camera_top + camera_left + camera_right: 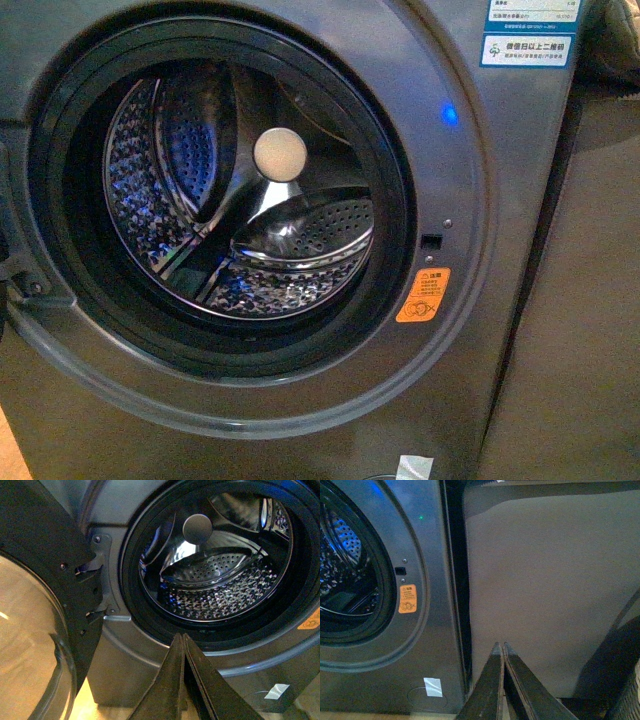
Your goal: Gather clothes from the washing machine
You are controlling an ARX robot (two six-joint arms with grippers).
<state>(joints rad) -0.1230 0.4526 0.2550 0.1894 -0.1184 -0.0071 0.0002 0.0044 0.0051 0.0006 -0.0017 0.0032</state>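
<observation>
Straight ahead in the front view, the washing machine point(300, 400) fills nearly the whole frame, a dark grey front-loader with its round black-rimmed porthole point(60, 180) standing open onto the perforated steel drum point(150, 200). No clothes can be made out in the part of the drum that shows; only its lifter paddles and a pale round hub point(280, 153) at the back are visible. A small blue light point(451, 115) glows on the front panel to the right of the porthole. Below it sits an orange sticker point(423, 295) with small dark print and a pictogram, too fine to read. At the upper right corner is a white-and-blue label point(531, 30) with Chinese characters that cannot be read clearly at this size. A white tape patch point(413, 466) is stuck low on the front. From the left wrist view the glass door point(30, 645) is swung wide on its hinge point(102, 575), beside the porthole. The left gripper point(183, 640) has its fingers pressed together on nothing, pointing at the lower rim of the porthole. The right gripper point(501, 647) is likewise closed and empty, aimed at a plain grey panel point(545, 580) beside the machine's right edge.
</observation>
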